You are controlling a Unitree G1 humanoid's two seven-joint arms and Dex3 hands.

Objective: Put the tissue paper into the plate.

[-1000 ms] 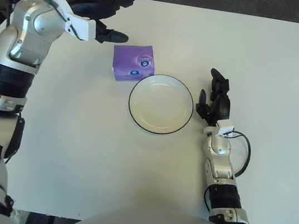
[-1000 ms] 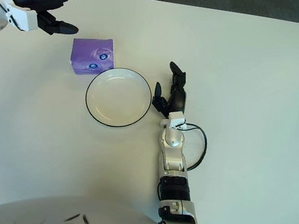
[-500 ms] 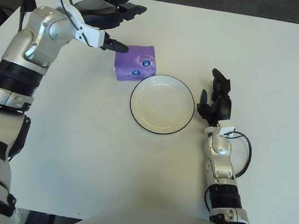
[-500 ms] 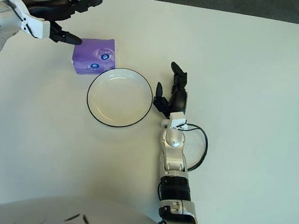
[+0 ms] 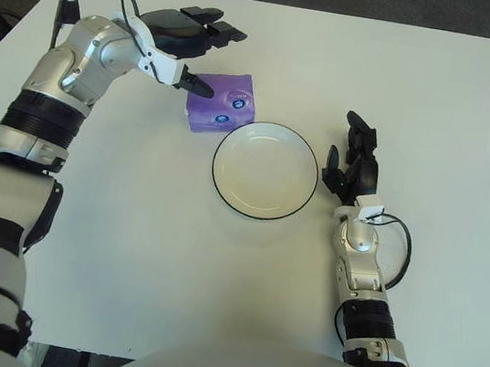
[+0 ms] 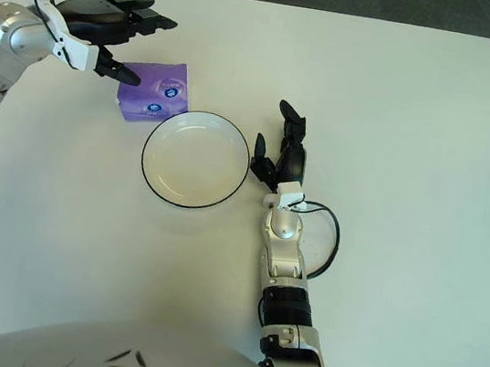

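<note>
Fingers [image 5: 215, 24] of the left hand [image 5: 182, 37] spread wide and hold nothing, the thumb tip at the far-left corner of the tissue paper [image 5: 221, 103] and the 2 upper digits reaching out above its far-left side. Whether the thumb actually touches the purple wrapper cannot be told.

Directly beneath and to the right of those fingers, the pack lies flat on the table [image 5: 461, 96], its near-right corner just beside, perhaps touching, the black rim of the plate [image 5: 264, 170], which sits empty on the side toward the robot.

A small film-wrapped pack of this kind is probably light, soft and compressible, with a slick skin; a gentle pinch across its 2 opposite sides, thumb against the 2 fingers, looks the safest hold, since a hard squeeze would only crumple it.

Room is generous: bare tabletop lies left of and beyond the fingers, and the table's far edge is well clear. Only a short carry toward the robot and to the right is needed, lifting high enough to clear the rim.

Idle, the right hand [image 5: 352, 163] shows on the plate's right side, fingers loosely open.
</note>
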